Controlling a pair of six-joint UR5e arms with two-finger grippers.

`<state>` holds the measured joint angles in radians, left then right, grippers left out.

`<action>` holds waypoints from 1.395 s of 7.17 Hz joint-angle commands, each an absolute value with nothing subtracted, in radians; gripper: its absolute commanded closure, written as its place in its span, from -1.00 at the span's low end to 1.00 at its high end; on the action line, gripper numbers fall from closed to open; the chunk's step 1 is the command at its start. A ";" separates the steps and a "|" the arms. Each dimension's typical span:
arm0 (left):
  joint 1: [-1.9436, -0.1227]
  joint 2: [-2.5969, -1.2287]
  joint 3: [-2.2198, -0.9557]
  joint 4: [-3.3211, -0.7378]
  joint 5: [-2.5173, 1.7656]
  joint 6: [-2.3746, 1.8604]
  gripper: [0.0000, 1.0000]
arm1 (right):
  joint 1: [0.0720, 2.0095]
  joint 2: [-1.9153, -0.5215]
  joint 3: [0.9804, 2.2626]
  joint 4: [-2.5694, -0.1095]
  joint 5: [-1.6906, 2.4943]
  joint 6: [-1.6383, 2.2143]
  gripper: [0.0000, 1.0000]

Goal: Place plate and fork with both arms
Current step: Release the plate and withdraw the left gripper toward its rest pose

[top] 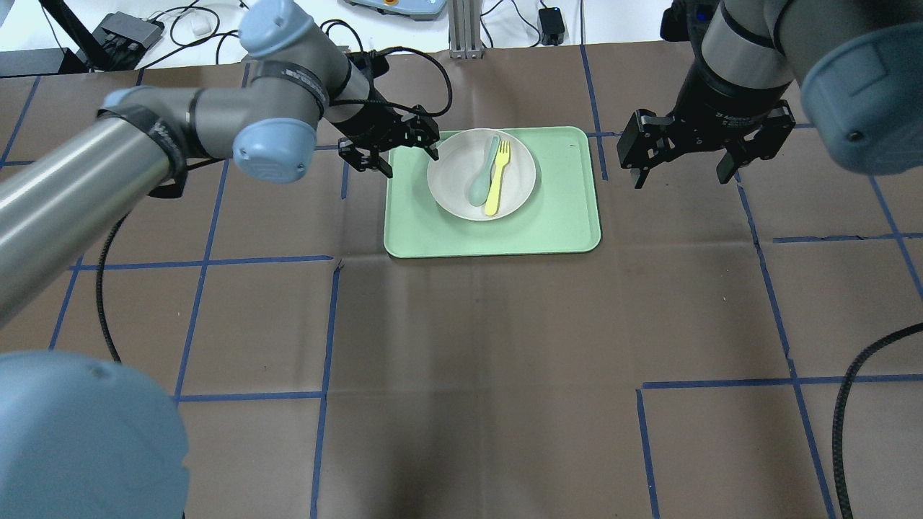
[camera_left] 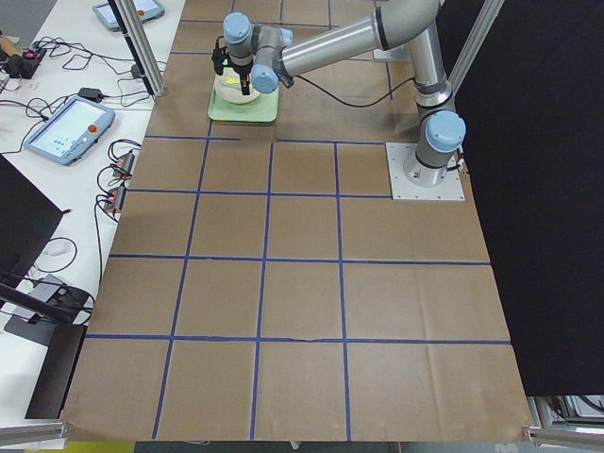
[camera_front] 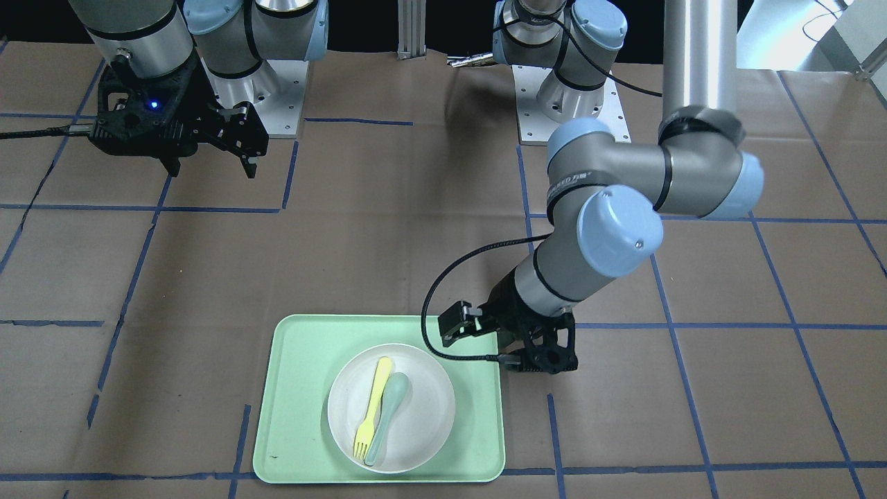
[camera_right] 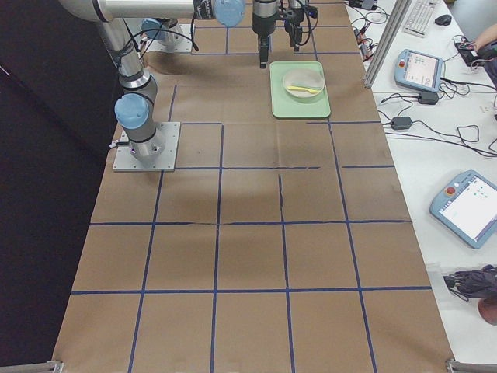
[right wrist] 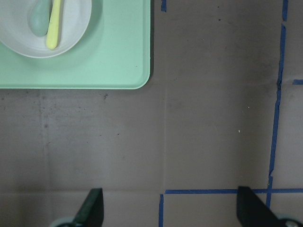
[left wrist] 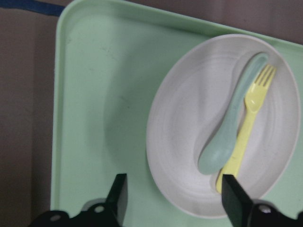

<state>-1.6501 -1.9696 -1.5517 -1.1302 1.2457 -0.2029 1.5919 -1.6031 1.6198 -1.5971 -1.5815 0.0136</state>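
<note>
plate (top: 451, 176) 1 | fork (top: 496, 179) 1 | spoon (top: 482, 176) 1 | tray (top: 505, 231) 1 | arms 2: left arm (top: 216, 122), right arm (top: 743, 58)

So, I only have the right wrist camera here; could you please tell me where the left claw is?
Observer: The left claw hovers open and empty at the side of the tray opposite the right claw.
Operator: Thank you. How do its fingers sit relative to the plate?
Observer: One finger is over bare tray. The other is over the rim of the plate, by the handle end of the fork.
Operator: And which way do the fork's tines point?
Observer: Away from the robot's base, alongside the handle of the spoon.
</note>
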 commanded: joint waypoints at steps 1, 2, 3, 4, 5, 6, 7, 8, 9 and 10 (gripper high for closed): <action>-1.641 -1.759 -1.552 -1.406 1.432 -0.132 -0.99 | 1.592 -1.603 1.620 -1.597 -1.580 0.014 -1.00; -1.640 -1.668 -1.551 -1.555 1.486 -0.109 -0.99 | 1.594 -1.601 1.620 -1.597 -1.580 0.014 -1.00; -1.635 -1.572 -1.568 -1.677 1.597 -0.050 -0.99 | 1.594 -1.600 1.618 -1.600 -1.577 0.012 -1.00; -1.632 -1.496 -1.583 -1.768 1.594 -0.034 -0.99 | 1.592 -1.597 1.606 -1.601 -1.566 0.014 -1.00; -1.629 -1.442 -1.601 -1.790 1.589 -0.028 -0.99 | 1.592 -1.597 1.602 -1.617 -1.565 0.021 -1.00; -1.626 -1.440 -1.632 -1.780 1.586 -0.022 -0.99 | 1.592 -1.597 1.600 -1.620 -1.565 0.025 -1.00; -1.621 -1.440 -1.652 -1.766 1.588 0.009 -0.99 | 1.594 -1.588 1.594 -1.641 -1.566 0.025 -1.00; -1.612 -1.445 -1.678 -1.737 1.586 0.011 -0.99 | 1.597 -1.541 1.547 -1.658 -1.568 0.029 -1.00; -1.608 -1.433 -1.712 -1.654 1.592 0.021 -1.00 | 1.606 -1.479 1.473 -1.652 -1.566 0.082 -1.00; -1.597 -1.425 -1.733 -1.635 1.586 0.020 -1.00 | 1.614 -1.406 1.400 -1.638 -1.566 0.138 -1.00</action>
